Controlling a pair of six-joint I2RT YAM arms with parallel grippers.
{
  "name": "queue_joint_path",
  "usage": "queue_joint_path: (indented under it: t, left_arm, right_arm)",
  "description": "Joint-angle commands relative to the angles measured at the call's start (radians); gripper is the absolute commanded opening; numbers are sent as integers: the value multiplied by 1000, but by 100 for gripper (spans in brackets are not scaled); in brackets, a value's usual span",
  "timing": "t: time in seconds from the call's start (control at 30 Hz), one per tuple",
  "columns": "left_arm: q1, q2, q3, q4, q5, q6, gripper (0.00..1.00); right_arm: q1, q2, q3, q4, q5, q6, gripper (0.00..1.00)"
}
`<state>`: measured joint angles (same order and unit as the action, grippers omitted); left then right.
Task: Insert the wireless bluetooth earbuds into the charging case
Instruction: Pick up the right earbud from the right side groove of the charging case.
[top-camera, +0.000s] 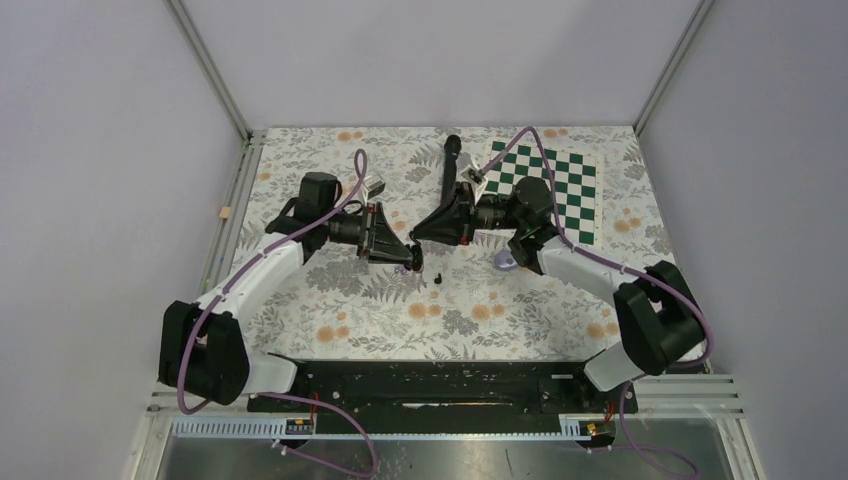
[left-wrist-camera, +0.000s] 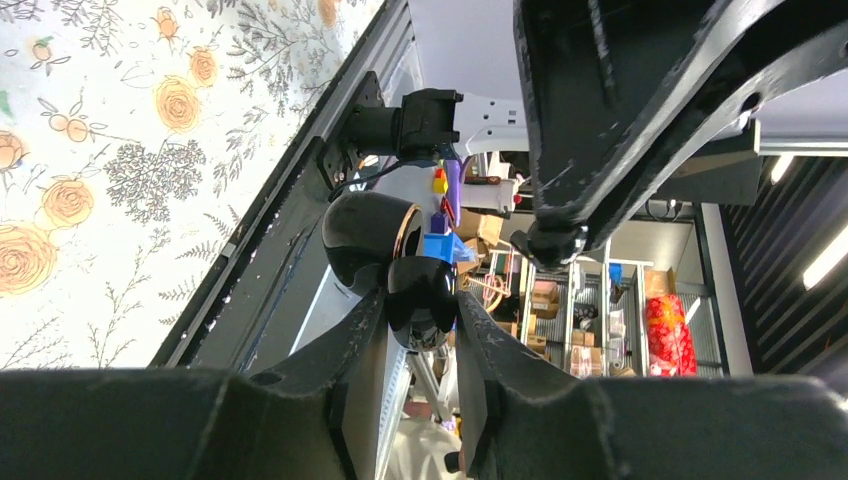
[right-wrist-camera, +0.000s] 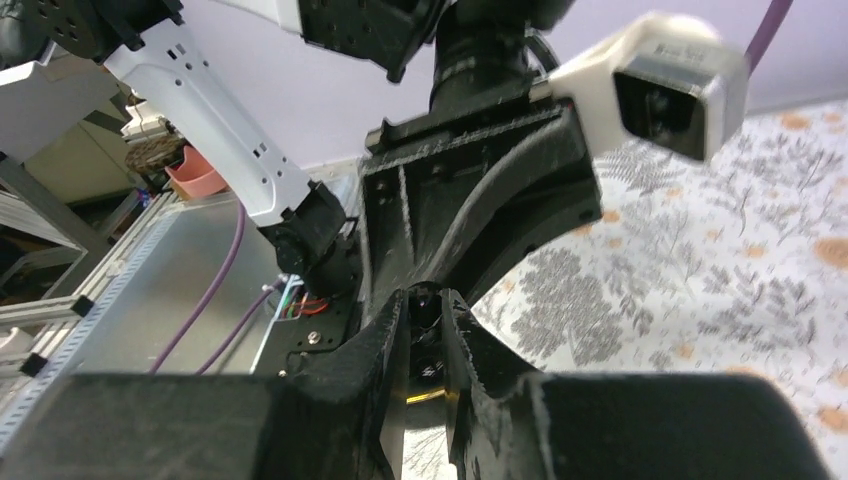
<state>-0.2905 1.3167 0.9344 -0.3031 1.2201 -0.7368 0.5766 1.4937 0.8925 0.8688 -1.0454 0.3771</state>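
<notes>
Your left gripper (left-wrist-camera: 421, 312) clamped on the black charging case (left-wrist-camera: 420, 285), lid open, your right gripper (right-wrist-camera: 425, 312) jaws narrow, contents cannot be told, one black earbud (top-camera: 438, 278) lying on the floral table (top-camera: 330, 300) near both.

My left arm (top-camera: 262, 270) and right arm (top-camera: 585, 262) are white links between chunky black joints, with purple cables (top-camera: 355, 185) looping along both (fingers (left-wrist-camera: 330, 385) scuffed matte black).

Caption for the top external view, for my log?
Left gripper and right gripper meet tip to tip over the floral table, a tiny black earbud lying nearby.
</notes>
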Motion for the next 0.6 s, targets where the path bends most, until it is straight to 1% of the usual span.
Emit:
queue_joint_path:
  t: [0.0, 0.03, 0.1, 0.23, 0.43, 0.57]
  left_arm:
    - [-37, 22, 60, -48, 70, 126, 0]
    - [-48, 23, 62, -47, 76, 135, 0]
    - [-55, 25, 67, -47, 90, 144, 0]
    - [-61, 46, 79, -48, 101, 154, 0]
    - [-61, 139, 109, -51, 149, 184, 0]
    - [-61, 164, 140, -53, 168, 190, 0]
  right_arm:
    - [-30, 100, 36, 490, -77, 261, 0]
    - [-36, 138, 53, 585, -84, 367, 0]
    - [-41, 188, 104, 621, -115, 437, 0]
    - [-44, 192, 112, 619, -142, 398, 0]
    - [-65, 179, 113, 625, -160, 395, 0]
    - [-68, 165, 98, 627, -190, 383, 0]
